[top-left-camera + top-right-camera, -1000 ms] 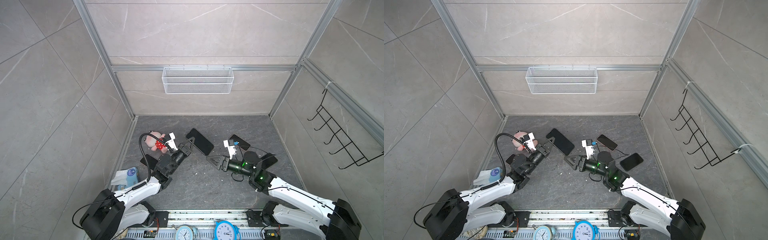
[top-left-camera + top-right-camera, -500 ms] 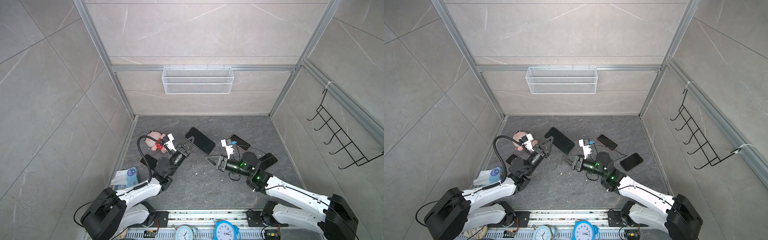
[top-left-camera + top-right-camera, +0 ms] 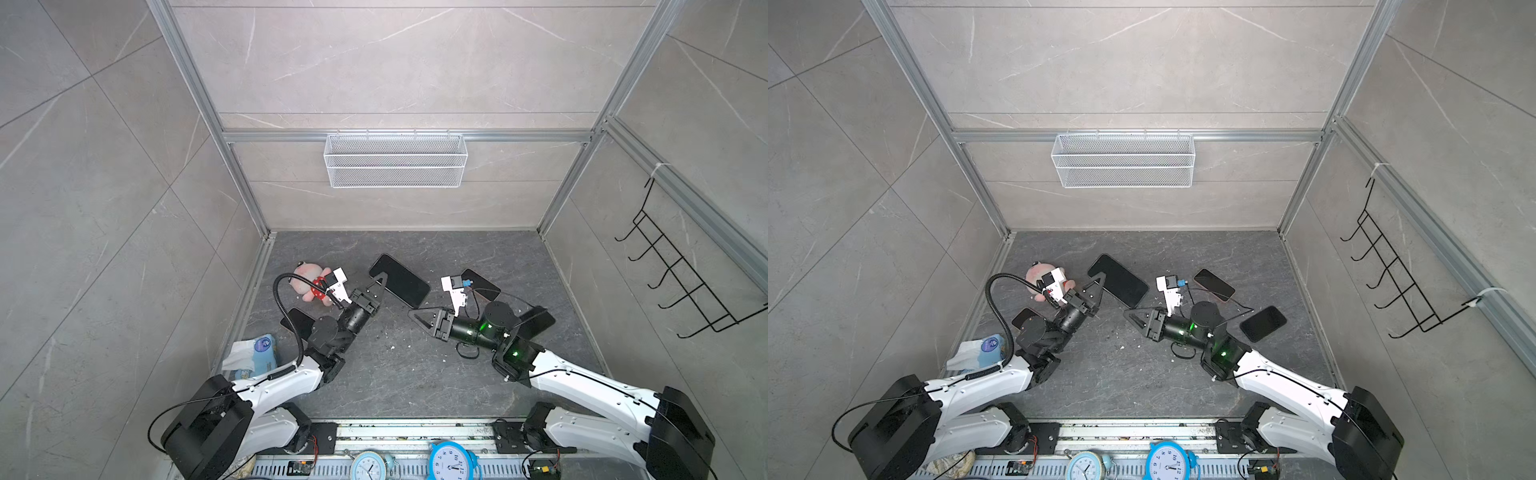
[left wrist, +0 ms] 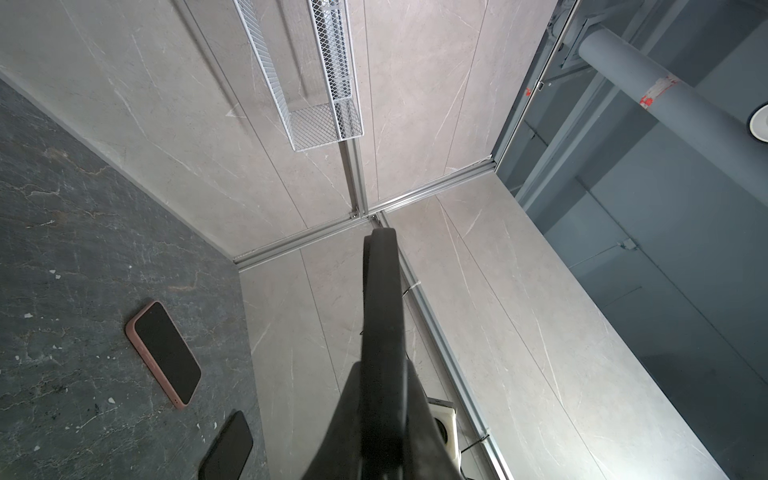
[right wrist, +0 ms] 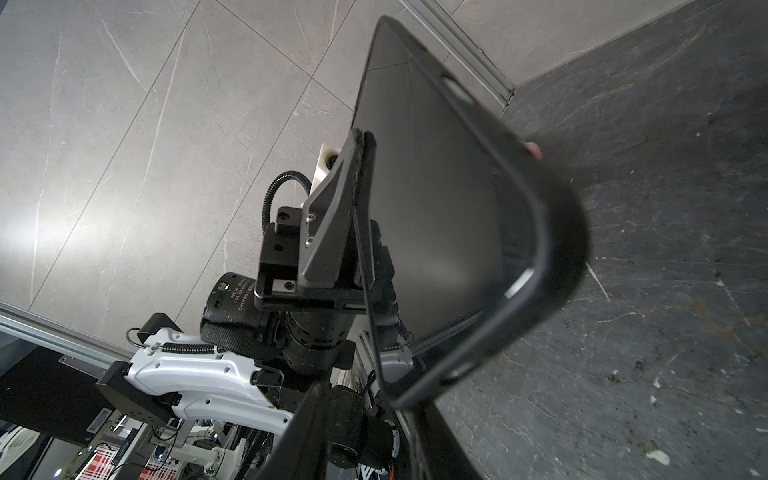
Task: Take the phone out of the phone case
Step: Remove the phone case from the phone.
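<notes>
At my far left a tissue pack [image 3: 254, 353] lies by the wall. A pink plush toy [image 3: 304, 281] sits farther back, and a dark phone [image 3: 300, 322] lies flat between them, partly under my left arm. My left pincer [image 3: 380, 287] is pressed together on the long edge of the phone case [image 3: 400, 280], pinching it. The right wrist view shows its fingers [image 5: 328, 224] clamped across the rim. The phone [image 5: 436, 187] sits inside the case with its screen dark, and the whole thing is lifted off the floor and tilted. My right pincer [image 3: 412, 312] points at the case's near corner with its jaws spread. In the right wrist view that corner lies between the fingertips, and I cannot tell whether either one touches it. Farther right a phone in a pink case [image 3: 481, 285] lies flat, and a black phone [image 3: 537, 322] rests nearest the right wall.
</notes>
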Controlling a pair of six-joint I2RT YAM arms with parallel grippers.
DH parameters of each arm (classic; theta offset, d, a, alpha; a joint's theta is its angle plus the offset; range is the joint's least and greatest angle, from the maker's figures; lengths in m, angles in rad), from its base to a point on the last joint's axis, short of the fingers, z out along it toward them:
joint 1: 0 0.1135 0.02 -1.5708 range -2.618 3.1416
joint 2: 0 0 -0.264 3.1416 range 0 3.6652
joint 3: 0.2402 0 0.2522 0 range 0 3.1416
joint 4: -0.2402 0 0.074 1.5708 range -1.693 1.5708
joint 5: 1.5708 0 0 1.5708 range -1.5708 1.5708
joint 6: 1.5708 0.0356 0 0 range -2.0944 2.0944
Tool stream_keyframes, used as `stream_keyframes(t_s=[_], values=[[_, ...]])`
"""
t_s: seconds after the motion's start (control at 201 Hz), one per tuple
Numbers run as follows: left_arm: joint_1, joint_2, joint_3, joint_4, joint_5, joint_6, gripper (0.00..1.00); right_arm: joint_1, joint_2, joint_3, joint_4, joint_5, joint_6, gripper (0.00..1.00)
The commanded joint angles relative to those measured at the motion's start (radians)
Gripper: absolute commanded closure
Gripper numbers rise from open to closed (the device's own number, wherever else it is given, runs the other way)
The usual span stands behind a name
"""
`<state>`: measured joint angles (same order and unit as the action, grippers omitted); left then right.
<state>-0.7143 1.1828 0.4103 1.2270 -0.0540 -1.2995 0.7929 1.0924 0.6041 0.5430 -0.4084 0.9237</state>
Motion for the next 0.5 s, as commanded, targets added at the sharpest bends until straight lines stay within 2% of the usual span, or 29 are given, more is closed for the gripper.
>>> stream_keyframes(t_s=[0.0, 0.498], values=[[-0.011, -0.018, 0.004, 0.137, -0.017, -0.019, 1.00, 0.007, 0.006, 0.034, 0.027, 0.002, -0.013, 0.67], [-0.034, -0.007, -0.004, 0.158, -0.032, -0.014, 1.00, 0.007, -0.002, 0.037, 0.024, 0.029, -0.023, 0.80]])
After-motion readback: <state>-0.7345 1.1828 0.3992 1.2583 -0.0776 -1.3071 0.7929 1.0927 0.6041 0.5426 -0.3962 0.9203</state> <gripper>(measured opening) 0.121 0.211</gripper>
